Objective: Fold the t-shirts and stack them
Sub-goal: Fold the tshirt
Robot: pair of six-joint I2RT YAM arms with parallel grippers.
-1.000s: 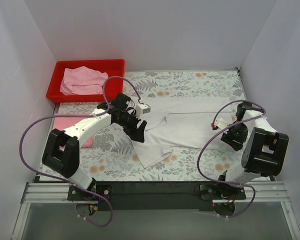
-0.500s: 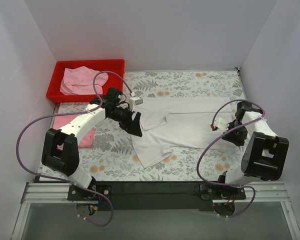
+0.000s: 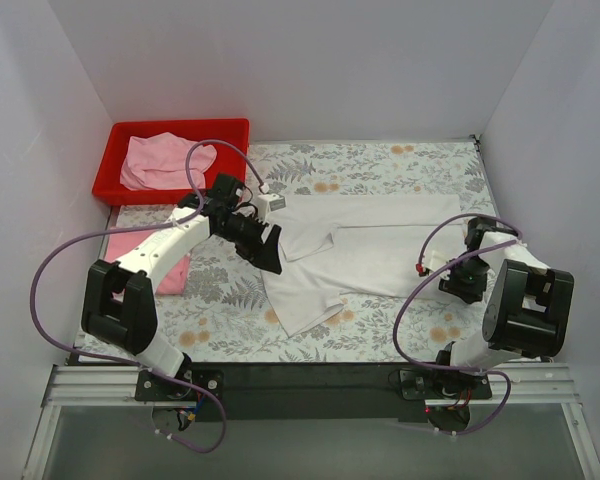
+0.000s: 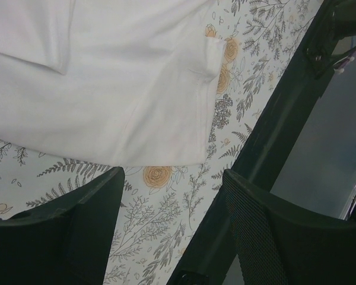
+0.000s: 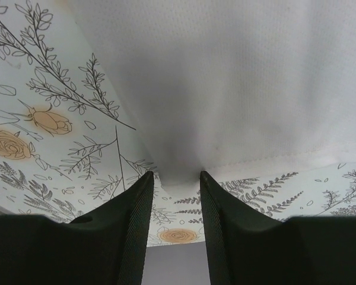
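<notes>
A white t-shirt (image 3: 380, 245) lies spread across the middle of the floral table, one flap reaching toward the near edge. My left gripper (image 3: 272, 258) hovers over the shirt's left side. In the left wrist view this gripper (image 4: 172, 178) is open and empty, with the shirt's hem (image 4: 107, 77) beyond its fingers. My right gripper (image 3: 463, 285) sits low at the shirt's near right corner. In the right wrist view it (image 5: 175, 175) is open, and the white shirt's corner (image 5: 177, 160) lies between its fingertips. A folded pink shirt (image 3: 165, 262) rests at the left, partly behind my left arm.
A red bin (image 3: 120, 185) at the back left holds a crumpled pink shirt (image 3: 165, 160). White walls close in the table on three sides. A black rail (image 3: 310, 375) runs along the near edge, also visible in the left wrist view (image 4: 273, 130).
My left gripper has drawn back up and to the left, off the shirt's lower flap. My right gripper has dropped toward the near edge, onto the shirt's right corner.
</notes>
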